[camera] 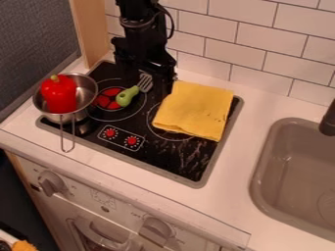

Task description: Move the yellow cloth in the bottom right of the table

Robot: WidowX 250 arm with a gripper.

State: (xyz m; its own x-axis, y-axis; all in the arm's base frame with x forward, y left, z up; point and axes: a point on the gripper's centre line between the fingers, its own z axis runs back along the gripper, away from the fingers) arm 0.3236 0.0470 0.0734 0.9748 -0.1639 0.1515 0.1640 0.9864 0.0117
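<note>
We've got a steel pot (85, 93) far left, inside partly hidden by the pepper (59, 95). Spatula (128, 95) next, then gripper (147, 66) (black on black, can't tell if the claw's spread or pinching). Yellow cloth (194, 110), lightly creased, on the stovetop's (173, 164) right rear. Tiled wall (255, 32) behind; sink (288, 166) cropped right.

Blk robot arm (138, 37), chunky build w/ rounded joint (134, 20); thin blk cable (173, 25) loops out above angular blk tool (148, 77).
</note>
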